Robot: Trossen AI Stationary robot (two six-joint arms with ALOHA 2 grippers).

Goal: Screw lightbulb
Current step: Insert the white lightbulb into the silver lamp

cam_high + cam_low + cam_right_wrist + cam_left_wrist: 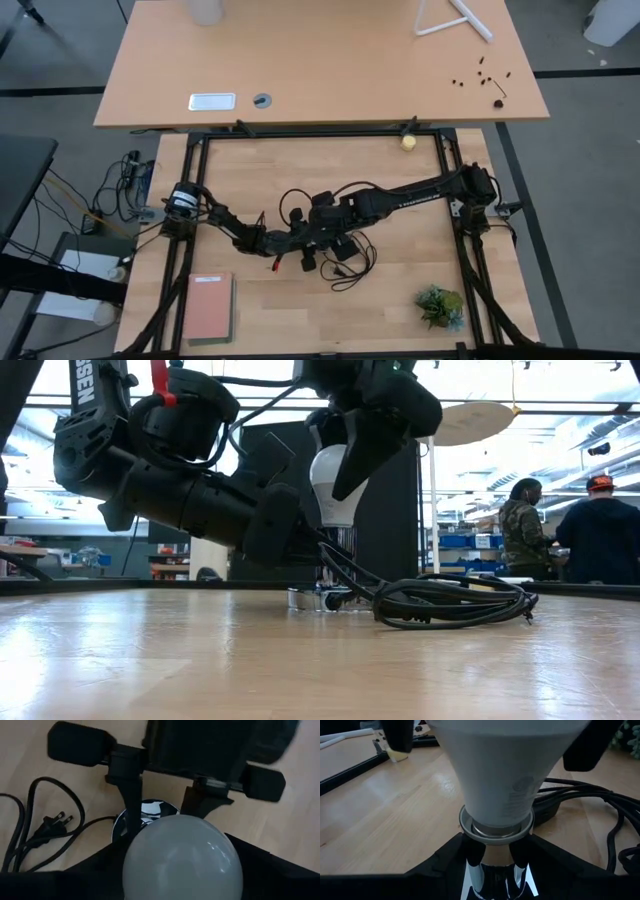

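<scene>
Standing upright in socket (496,827), lightbulb (335,485) between right claw (345,455) fingers.

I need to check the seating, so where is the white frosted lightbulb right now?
The white frosted lightbulb stands upright mid-table in the silver socket, between the right gripper fingers, beside the coiled black cord.

Two dark jointed arms, white lettering, red tab, black cables

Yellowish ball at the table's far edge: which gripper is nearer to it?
Right. The right gripper is at mid-table over the lightbulb, below-left of the yellowish ball in the high view. The left gripper sits farther back, at the socket.
</scene>
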